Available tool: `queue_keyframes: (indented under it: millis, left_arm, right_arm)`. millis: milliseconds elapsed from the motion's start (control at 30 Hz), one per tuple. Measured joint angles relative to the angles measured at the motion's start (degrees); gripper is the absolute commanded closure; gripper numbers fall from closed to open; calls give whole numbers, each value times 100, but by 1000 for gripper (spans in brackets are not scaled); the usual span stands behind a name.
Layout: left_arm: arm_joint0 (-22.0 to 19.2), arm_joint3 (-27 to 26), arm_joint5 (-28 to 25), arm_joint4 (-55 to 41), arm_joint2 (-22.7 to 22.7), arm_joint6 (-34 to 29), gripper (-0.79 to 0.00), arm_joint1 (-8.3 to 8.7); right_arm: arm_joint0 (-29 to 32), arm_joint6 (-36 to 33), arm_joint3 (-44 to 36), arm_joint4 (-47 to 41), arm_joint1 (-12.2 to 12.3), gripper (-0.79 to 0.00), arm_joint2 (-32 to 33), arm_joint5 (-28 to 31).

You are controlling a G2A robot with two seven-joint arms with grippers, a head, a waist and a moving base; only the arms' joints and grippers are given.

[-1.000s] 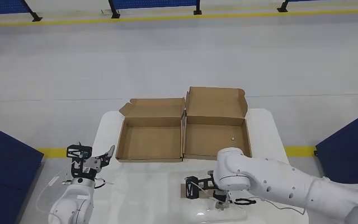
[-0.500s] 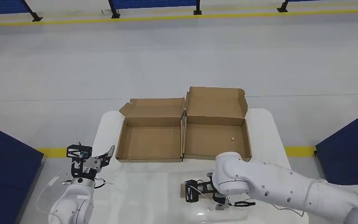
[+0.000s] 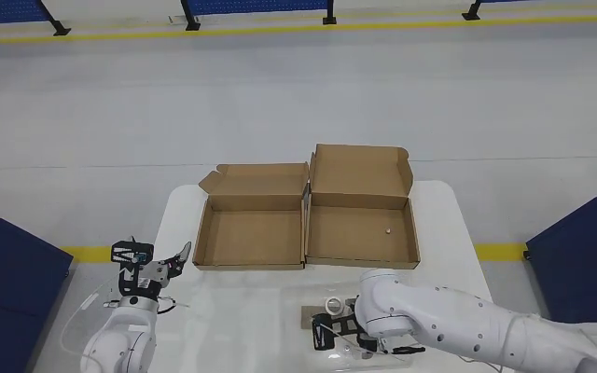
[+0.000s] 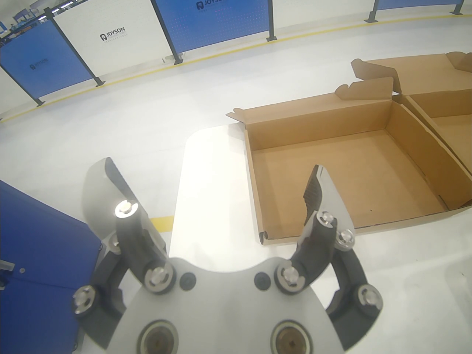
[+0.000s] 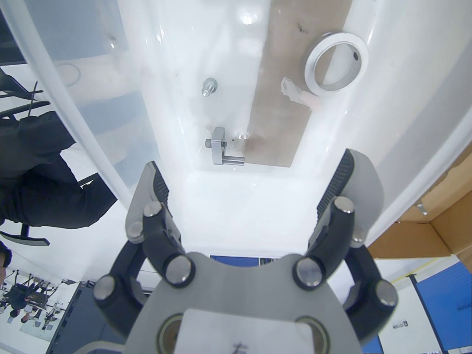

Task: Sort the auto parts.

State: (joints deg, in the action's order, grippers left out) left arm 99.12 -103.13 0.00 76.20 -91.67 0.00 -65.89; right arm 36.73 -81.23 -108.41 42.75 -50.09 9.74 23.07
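Spread end effector [image 5: 250, 160] near metal ring [image 5: 310, 69]

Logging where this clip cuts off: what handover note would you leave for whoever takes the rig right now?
Left end effector: open, empty, near the left box, which looks empty.
Right end effector: open, empty, above the clear tray.
In the tray: metal ring, bolt, small bracket.
Done: one small part lies in the right box.
Left to do: sort the tray's parts into the boxes.

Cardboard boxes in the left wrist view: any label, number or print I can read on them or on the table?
Left box: no text, plain cardboard.
Right box: no text on the part that shows.
Table: none.
Partition panels behind: one printed brand mark each, not quoted here.
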Motion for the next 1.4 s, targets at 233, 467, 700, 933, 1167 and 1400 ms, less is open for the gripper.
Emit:
queue_keyframes:
  millis: [233, 467, 700, 933, 1167, 1400]
  left_arm:
    - [0, 0, 0, 0, 0, 0, -785, 0]
    - [0, 0, 0, 0, 0, 0, -785, 0]
    - [0, 0, 0, 0, 0, 0, -785, 0]
    - [0, 0, 0, 0, 0, 0, -785, 0]
    - [0, 0, 0, 0, 0, 0, -785, 0]
    - [0, 0, 0, 0, 0, 0, -785, 0]
  right_arm:
    - [-1, 5, 5, 7, -2, -785, 0, 5]
    - [198, 109, 182, 358, -26, -785, 0, 27]
    - [344, 24, 309, 540, -83, -785, 0, 25]
    - [463, 0, 368, 686, -129, -785, 0, -1]
    - [546, 134, 417, 810, -128, -785, 0, 25]
    - [657, 163, 479, 920, -134, -785, 1, 166]
